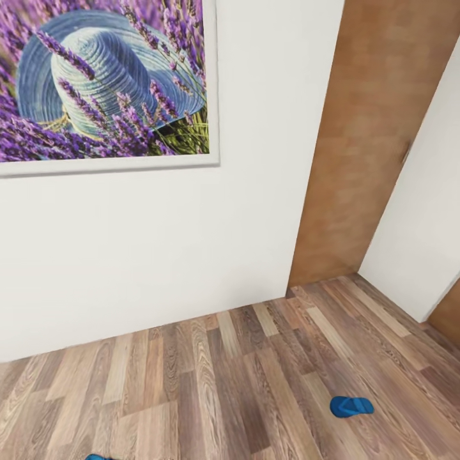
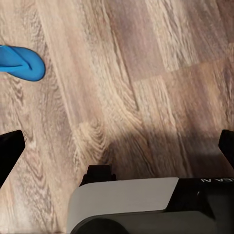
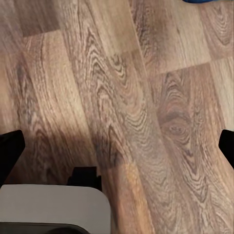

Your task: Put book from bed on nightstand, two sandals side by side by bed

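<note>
Wall [image 1: 160,255]: plain white, meeting the floor along a slanting line in the head view.
Floor [image 1: 243,383]: brown wood planks with strong grain, mixed light and dark boards.
Picture [image 1: 105,80]: large white-framed print on the wall, a blue straw hat among purple lavender.
Door panel [image 1: 370,128]: tall orange-brown wood surface to the right of the wall, beside a second white wall section.
Robot base [image 2: 131,204]: grey and black body part low in the left wrist view, casting a shadow on the planks.
Sandal, first [image 1: 351,406]: bright blue flip-flop with a thong strap, lying flat on the floor at lower right of the head view, well apart from the wall.
Sandal, second [image 1: 97,457]: blue, only a sliver visible at the bottom edge of the head view; in the left wrist view a blue rounded end lies flat on the planks.
Left gripper [image 2: 117,146]: black fingers spread wide, nothing between them, over bare floor.
Right gripper [image 3: 117,146]: black fingers spread wide, nothing held, over bare floor.
</note>
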### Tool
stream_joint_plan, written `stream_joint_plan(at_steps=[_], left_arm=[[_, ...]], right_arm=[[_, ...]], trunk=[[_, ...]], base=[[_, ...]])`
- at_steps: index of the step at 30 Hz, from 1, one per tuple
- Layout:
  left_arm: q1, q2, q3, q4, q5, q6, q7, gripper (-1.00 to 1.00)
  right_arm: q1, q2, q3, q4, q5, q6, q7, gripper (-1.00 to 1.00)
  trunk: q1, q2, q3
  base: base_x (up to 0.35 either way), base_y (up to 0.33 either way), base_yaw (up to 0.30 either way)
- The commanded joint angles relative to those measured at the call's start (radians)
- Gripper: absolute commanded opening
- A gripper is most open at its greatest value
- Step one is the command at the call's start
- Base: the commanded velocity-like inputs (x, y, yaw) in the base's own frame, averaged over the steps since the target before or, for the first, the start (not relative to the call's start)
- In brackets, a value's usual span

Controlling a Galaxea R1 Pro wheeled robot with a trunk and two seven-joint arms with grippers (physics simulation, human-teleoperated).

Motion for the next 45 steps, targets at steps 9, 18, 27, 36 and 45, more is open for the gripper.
stream_joint_plan(at_steps=[9,18,27,36,45], left_arm=[[0.0,0.0,0.0,-0.001,0.0,-0.002,0.0,1.0],[0.0,0.0,0.0,-0.001,0.0,-0.002,0.0,1.0],[0.0,0.0,0.0,-0.001,0.0,-0.002,0.001,1.0],[0.0,0.0,0.0,-0.001,0.0,-0.002,0.0,1.0],[0.0,0.0,0.0,-0.001,0.0,-0.002,0.0,1.0]], right_arm=[[0.0,0.0,0.0,0.0,0.0,-0.003,0.0,1.0],[0.0,0.0,0.0,0.0,0.0,-0.003,0.0,1.0],[-0.001,0.0,0.0,0.0,0.0,-0.003,0.0,1.0],[0.0,0.0,0.0,0.0,0.0,-0.003,0.0,1.0],[-0.001,0.0,0.0,0.0,0.0,-0.003,0.0,1.0]], trunk=[[0.0,0.0,-0.001],[0.0,0.0,-0.001],[0.0,0.0,-0.001],[0.0,0.0,-0.001],[0.0,0.0,-0.001]], base=[[0.0,0.0,0.292],[0.0,0.0,0.292],[0.0,0.0,0.292],[0.0,0.0,0.292],[0.0,0.0,0.292]])
